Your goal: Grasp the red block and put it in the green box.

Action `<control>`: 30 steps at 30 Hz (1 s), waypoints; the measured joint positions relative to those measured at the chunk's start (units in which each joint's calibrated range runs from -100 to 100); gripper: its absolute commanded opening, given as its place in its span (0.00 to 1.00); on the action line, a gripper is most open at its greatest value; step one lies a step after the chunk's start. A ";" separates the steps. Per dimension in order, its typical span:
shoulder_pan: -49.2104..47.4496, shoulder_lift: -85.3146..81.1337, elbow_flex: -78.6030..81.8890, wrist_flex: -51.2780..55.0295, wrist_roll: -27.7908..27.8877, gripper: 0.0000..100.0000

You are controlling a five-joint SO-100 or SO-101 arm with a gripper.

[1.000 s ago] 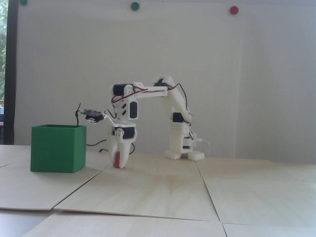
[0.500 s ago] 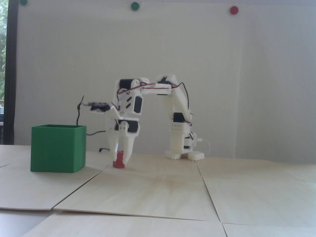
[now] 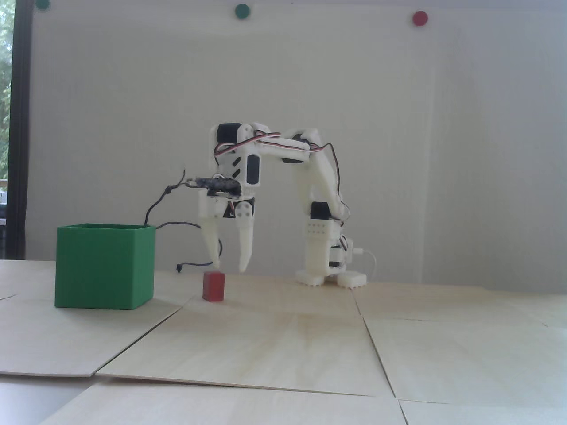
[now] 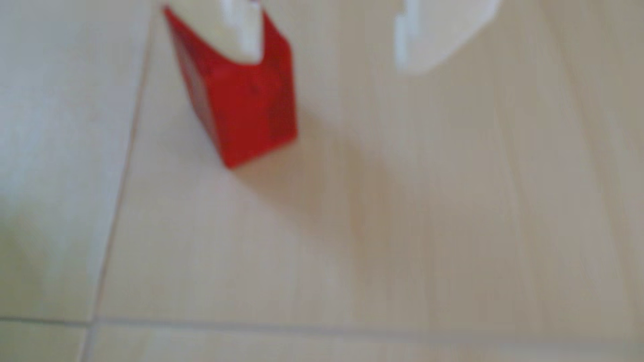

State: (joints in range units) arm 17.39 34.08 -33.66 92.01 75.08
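Red block (image 3: 214, 286), green box (image 3: 105, 266), white tool (image 3: 230, 267), pale wood table (image 3: 283, 345)

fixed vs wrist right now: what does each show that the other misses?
Only the fixed view: the green box, the whole arm, and the open tool hanging just above the red block, not touching it.

Only the wrist view: a blurred close look down at the block's faces, with one fingertip overlapping its top edge in the picture and the other off to the right.

Both: the red block standing on the pale wooden table, with nothing gripping it.
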 measured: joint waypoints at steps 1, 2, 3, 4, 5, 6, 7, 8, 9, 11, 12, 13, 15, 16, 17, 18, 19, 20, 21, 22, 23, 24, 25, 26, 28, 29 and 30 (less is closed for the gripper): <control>0.08 0.00 0.00 0.75 1.28 0.14; 0.08 0.00 0.00 1.50 2.16 0.14; 0.08 0.00 0.00 2.16 2.83 0.16; -0.08 0.00 0.00 2.83 3.39 0.17; -0.08 0.00 0.00 3.58 3.96 0.20; 0.00 0.00 0.00 4.24 4.78 0.23; 0.08 0.00 0.00 4.83 5.70 0.27; 0.08 0.00 0.00 5.32 6.73 0.31; 0.08 0.00 0.00 5.41 7.30 0.33; 0.08 0.00 0.00 5.49 8.17 0.35; 0.08 0.00 0.00 5.49 8.43 0.36; 0.08 0.00 0.00 5.49 8.73 0.36; 0.08 0.00 0.00 5.49 9.25 0.36; 0.08 0.00 0.00 5.49 9.40 0.36; 0.08 0.00 0.00 5.49 9.40 0.36; 0.08 0.00 0.00 5.49 9.40 0.36; 0.08 0.00 0.00 5.49 9.40 0.36; 0.08 0.00 0.00 5.49 9.40 0.36; 0.08 0.00 0.00 5.49 9.40 0.36; 0.08 0.00 0.00 5.49 9.40 0.36; 0.08 0.00 0.00 5.49 9.40 0.36; 0.08 0.00 0.00 5.49 9.40 0.36; 0.08 0.00 0.00 5.49 9.40 0.36; 0.08 0.00 0.00 5.49 9.40 0.36; 0.08 0.00 0.00 5.49 9.40 0.36; 0.08 0.00 0.00 5.49 9.40 0.36; 0.08 0.00 0.00 5.49 9.40 0.36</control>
State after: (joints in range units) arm 17.46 34.08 -33.66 97.50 84.48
